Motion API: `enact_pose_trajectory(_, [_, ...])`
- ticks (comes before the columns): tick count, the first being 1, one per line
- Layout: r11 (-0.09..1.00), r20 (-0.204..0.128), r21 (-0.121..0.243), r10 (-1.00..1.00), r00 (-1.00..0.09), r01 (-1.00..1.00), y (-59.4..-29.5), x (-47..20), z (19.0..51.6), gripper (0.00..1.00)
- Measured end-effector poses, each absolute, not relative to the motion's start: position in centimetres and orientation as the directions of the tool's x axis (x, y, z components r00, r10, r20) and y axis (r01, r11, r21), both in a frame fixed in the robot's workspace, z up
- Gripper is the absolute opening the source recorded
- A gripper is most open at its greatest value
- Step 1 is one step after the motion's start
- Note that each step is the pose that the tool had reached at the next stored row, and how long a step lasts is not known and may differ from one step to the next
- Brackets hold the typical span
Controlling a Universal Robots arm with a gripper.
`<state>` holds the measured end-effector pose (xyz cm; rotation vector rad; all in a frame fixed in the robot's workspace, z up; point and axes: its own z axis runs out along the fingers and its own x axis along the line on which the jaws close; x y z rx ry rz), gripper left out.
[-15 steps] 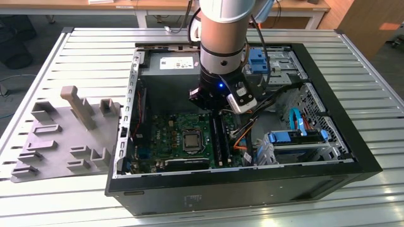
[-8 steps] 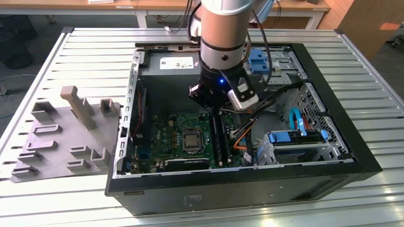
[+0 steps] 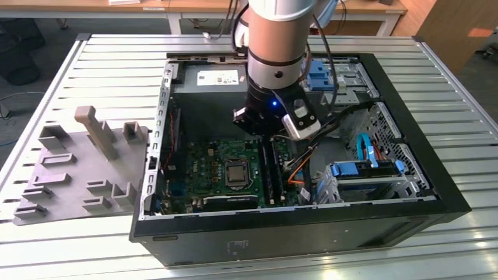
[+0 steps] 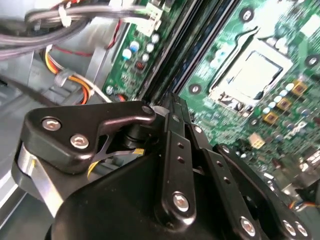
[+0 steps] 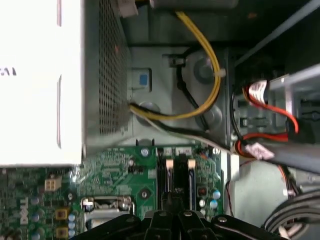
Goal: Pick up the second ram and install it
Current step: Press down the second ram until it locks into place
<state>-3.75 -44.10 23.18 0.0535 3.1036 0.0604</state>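
One gripper (image 3: pixel 269 139) is hanging at the centre of the exterior view, its tip reaching down to the black memory slots (image 3: pixel 272 172) of the green motherboard (image 3: pixel 225 169). It is shut, and the second ram is hidden there. A white label (image 3: pixel 218 77) is showing upper centre, unreadable.

Grey holder tray (image 3: pixel 74 169) lies beside the open computer case (image 3: pixel 420 146).

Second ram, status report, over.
Pincer down inside the open case, over the motherboard's memory slots. Second ram not made out between its tips. Cables alongside.
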Motion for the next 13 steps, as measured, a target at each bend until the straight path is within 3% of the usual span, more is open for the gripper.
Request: enact_pose_trajectory(13, [0.999,-0.036,0.04,0.035,-0.999,0.034,-48.2,-3.7,23.2,0.11])
